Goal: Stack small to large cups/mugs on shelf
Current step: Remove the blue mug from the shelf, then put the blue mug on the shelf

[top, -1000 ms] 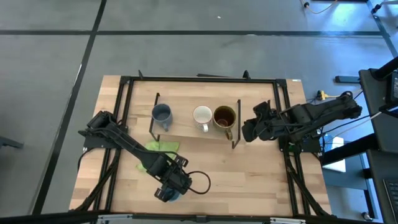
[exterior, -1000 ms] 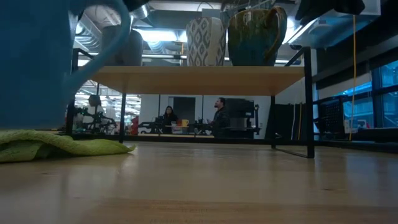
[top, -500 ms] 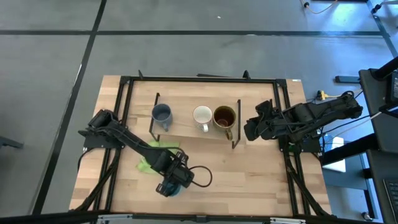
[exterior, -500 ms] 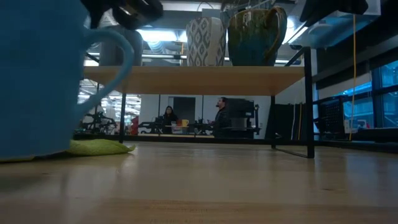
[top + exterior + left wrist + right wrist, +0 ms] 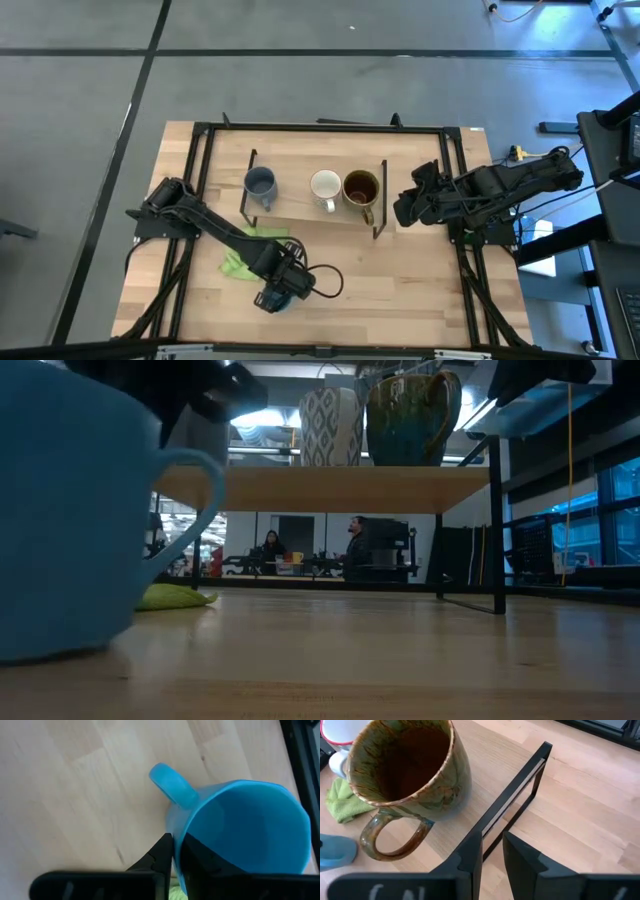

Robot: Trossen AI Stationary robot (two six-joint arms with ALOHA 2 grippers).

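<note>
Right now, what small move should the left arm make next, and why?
Probably lift the light blue mug clear of the table. The left gripper pinches its rim, and the shelf has a free gap between the grey-blue mug and white mug.

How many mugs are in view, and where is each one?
4. On the shelf: grey-blue mug at its left end, white mug and brown mug side by side toward its right. The light blue mug is on the tabletop under the left tool.

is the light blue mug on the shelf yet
No, the light blue mug sits on the tabletop near the front edge, at the left gripper, off the shelf.
</note>
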